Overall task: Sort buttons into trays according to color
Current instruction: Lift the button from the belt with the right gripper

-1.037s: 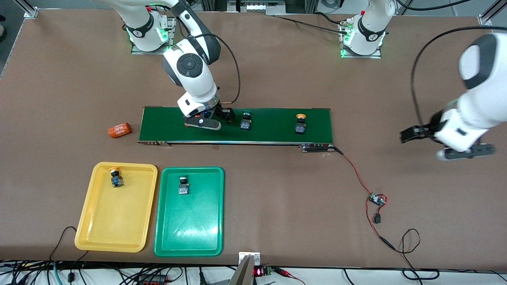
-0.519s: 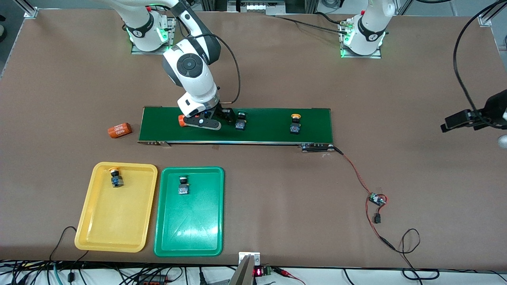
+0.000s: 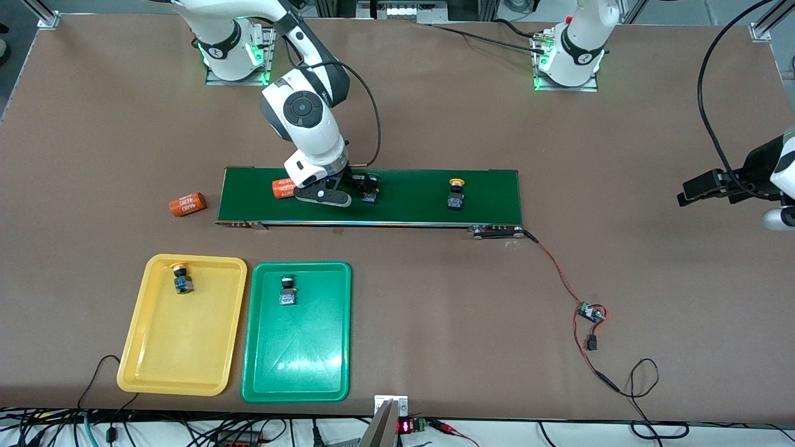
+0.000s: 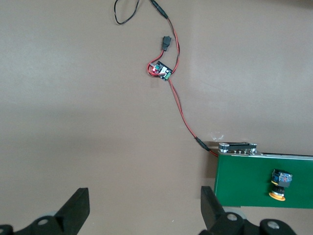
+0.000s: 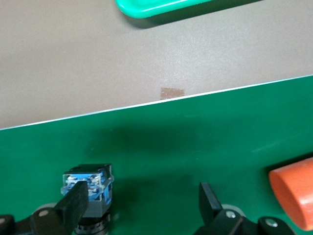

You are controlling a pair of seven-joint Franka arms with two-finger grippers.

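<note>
Sorting half done, judging by the layout: one yellow button in the yellow tray, one green button in the green tray, both trays low in the front view. Two more waiting on the dark conveyor belt at mid-frame, lined up there for picking: a second green button and a second yellow button, well apart.

Right gripper down low over the belt, wrist bent steeply from an arm reaching out of the upper part of the frame. Fingers spread wide, pinching nothing. In the right wrist view, one finger overlapping the second green button's body, so not centred between the jaws; likely needs a small sideways shift before closing. Orange cylinder lying on the belt just beside the gripper, a risk of a bump; another cylinder off the belt's end on the table.

Left gripper waiting at the frame's edge over bare table, fingers spread, empty.
</note>
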